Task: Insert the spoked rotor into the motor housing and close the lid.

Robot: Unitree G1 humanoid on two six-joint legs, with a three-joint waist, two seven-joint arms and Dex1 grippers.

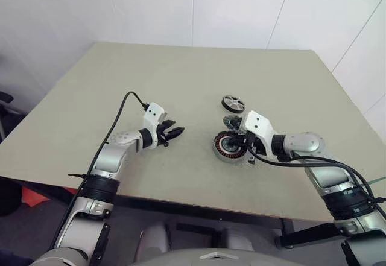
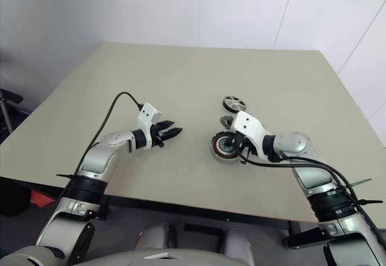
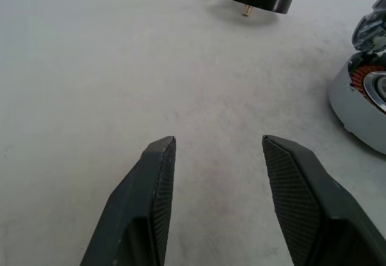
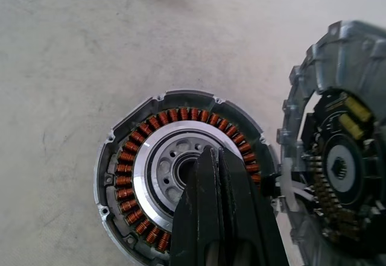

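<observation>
We see pale beige bench (image 1: pixel 181 79), matte top, faint scuffs. Motor housing (image 1: pixel 228 147) lies flat at about 4 o'clock from bench centre, copper windings up. Lid (image 4: pixel 338 151) leans tilted on housing's far edge, touching it. Spoked rotor (image 1: pixel 233 104) sits at 12 o'clock from housing, apart from both.

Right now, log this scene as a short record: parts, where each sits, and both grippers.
table: grey top, bears all parts
motor housing: flat on the table, copper windings showing, no rotor inside
spoked rotor: on the table beyond the housing, apart from it
lid: tilted up beside the housing, toothed face showing
left gripper: open, holding nothing, off to the left of the housing
right gripper: shut, tips over the housing centre
</observation>
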